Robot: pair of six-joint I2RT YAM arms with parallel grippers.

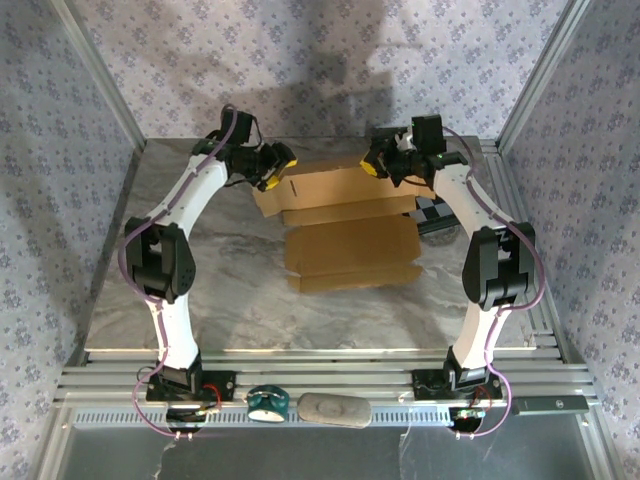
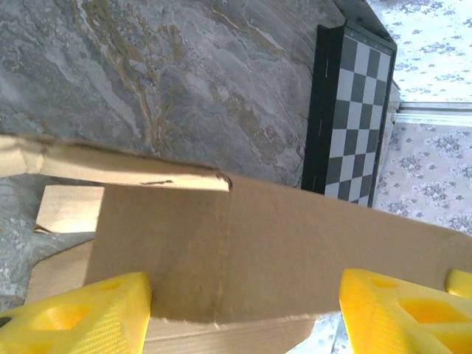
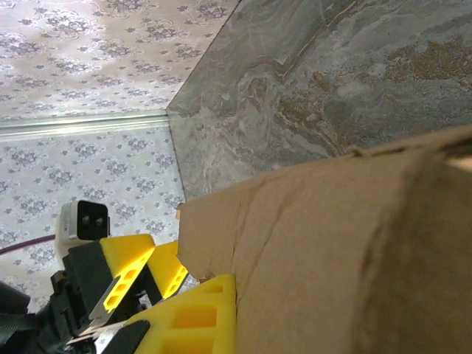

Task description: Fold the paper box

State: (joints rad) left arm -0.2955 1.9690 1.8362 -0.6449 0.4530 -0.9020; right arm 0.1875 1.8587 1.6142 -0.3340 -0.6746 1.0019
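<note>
I see the paper box [image 1: 350, 250], plain brown cardboard, mid-table [image 1: 200, 300], half-folded: far panel tilted up toward 12 o'clock, near flaps flat.

No text, label, brand or number can be read anywhere. The plain brown corrugated cardboard paper box [image 1: 350, 250] shows bare, unprinted faces, and the black-and-grey checkerboard panel [image 2: 354, 110] carries squares only. Any marking on the slim black bar [image 1: 555, 403] lying on the near right rail is too small to make out.
</note>
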